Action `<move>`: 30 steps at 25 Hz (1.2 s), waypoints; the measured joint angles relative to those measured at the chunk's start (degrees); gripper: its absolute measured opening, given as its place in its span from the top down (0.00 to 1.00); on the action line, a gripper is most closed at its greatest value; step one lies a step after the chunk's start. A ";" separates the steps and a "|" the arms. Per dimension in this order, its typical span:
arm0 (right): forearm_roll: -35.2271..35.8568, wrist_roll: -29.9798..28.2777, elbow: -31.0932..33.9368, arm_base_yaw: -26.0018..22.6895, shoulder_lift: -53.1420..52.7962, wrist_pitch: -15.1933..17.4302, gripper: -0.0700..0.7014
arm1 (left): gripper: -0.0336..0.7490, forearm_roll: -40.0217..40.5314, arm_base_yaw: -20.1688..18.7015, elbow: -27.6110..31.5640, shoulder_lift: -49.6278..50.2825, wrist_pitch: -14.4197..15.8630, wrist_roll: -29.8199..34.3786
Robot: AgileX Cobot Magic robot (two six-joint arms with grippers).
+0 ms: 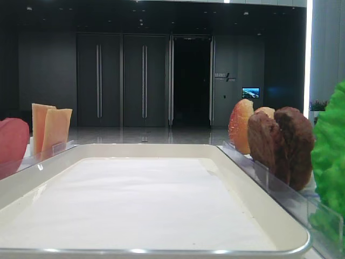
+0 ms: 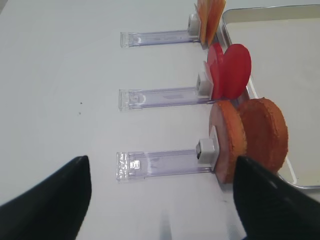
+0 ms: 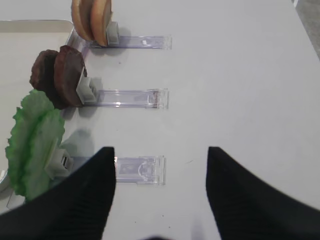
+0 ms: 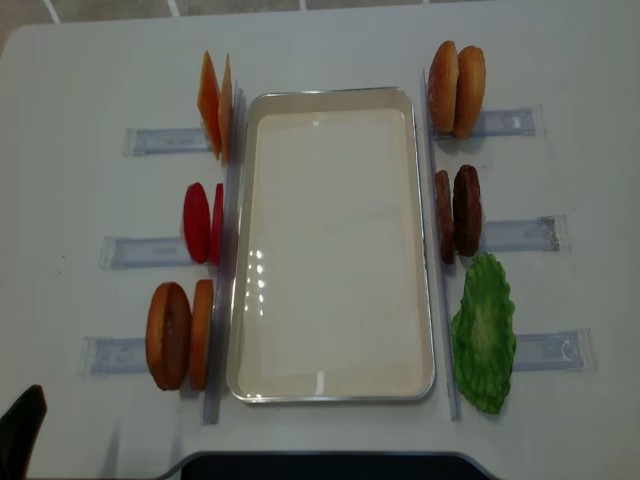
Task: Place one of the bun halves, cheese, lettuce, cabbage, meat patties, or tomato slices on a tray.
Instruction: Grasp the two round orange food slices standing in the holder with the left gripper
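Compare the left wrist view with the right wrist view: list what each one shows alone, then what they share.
Only the left wrist view shows the cheese, the tomato slices and two bun halves standing beside the left gripper's open jaws. Only the right wrist view shows the lettuce, the meat patties and another pair of bun halves, with the right gripper open above the table. Both show clear plastic racks, the white table and a piece of the tray.
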 joint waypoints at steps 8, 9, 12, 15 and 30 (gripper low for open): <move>0.00 0.00 0.00 0.00 0.00 0.00 0.37 | 0.11 0.00 0.00 0.00 0.00 0.00 -0.02; 0.00 0.00 0.00 0.00 0.00 0.00 0.37 | 0.12 0.00 0.00 0.00 0.00 0.00 -0.02; 0.00 0.00 0.00 0.00 0.00 0.00 0.37 | 0.16 0.00 0.00 0.00 0.00 0.00 -0.02; 0.00 0.00 0.00 0.00 0.00 0.00 0.37 | 0.19 0.00 0.00 0.00 0.00 0.00 -0.02; 0.00 0.00 0.00 0.00 0.00 0.00 0.37 | 0.29 0.00 0.00 -4.96 8.79 6.86 -1.19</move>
